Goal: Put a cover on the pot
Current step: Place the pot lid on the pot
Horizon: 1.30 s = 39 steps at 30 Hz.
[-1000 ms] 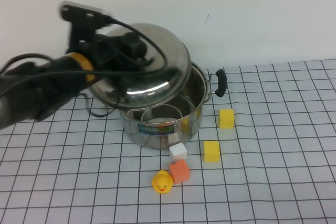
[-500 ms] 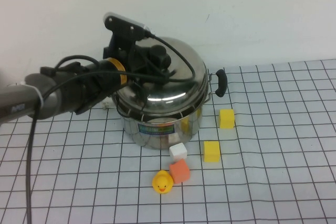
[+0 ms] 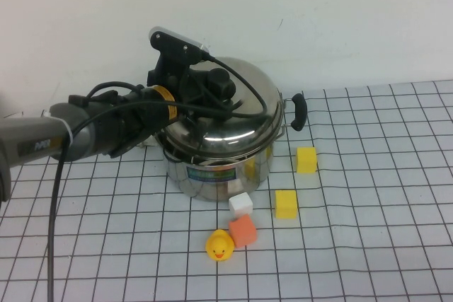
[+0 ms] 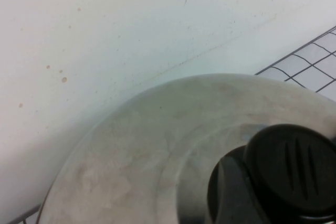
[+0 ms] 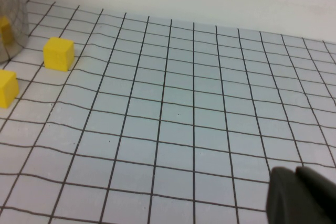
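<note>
The shiny steel pot (image 3: 221, 166) with a colourful label stands at the back middle of the grid mat, its right black handle (image 3: 297, 111) showing. The domed steel lid (image 3: 237, 114) lies over the pot's mouth and hides the inside. My left gripper (image 3: 212, 90) reaches in from the left and is shut on the lid's black knob (image 4: 294, 166). The lid fills the lower half of the left wrist view (image 4: 147, 145). My right gripper (image 5: 302, 195) is out of the high view. It hangs shut and empty over the bare mat, well to the right of the pot.
In front of and to the right of the pot lie two yellow cubes (image 3: 305, 159) (image 3: 285, 204), a white cube (image 3: 240, 204), an orange cube (image 3: 243, 230) and a yellow duck (image 3: 219, 245). A white wall stands close behind the pot. The left arm's cable trails off the mat's left side.
My left gripper carried the lid rightward and down, from tilted above the open pot to lying over its mouth. The toys have not moved.
</note>
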Motion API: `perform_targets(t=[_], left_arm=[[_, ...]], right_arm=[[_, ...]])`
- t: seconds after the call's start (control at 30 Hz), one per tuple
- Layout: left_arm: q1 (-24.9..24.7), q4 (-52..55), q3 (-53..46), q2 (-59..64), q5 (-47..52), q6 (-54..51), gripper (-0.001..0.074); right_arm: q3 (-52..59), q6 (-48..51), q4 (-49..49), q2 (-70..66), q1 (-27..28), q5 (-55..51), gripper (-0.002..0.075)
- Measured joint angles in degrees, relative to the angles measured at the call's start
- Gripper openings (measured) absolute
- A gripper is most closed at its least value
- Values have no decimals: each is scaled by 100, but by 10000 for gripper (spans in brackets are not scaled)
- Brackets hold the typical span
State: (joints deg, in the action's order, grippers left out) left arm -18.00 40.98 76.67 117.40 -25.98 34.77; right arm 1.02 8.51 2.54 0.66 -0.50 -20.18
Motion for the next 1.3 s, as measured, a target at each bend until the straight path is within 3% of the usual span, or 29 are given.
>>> perform_targets(t=[1.3], left_arm=[[10, 1046, 13, 8, 154, 1253, 331]], right_arm=[[0, 0, 0, 0, 0, 0, 9]])
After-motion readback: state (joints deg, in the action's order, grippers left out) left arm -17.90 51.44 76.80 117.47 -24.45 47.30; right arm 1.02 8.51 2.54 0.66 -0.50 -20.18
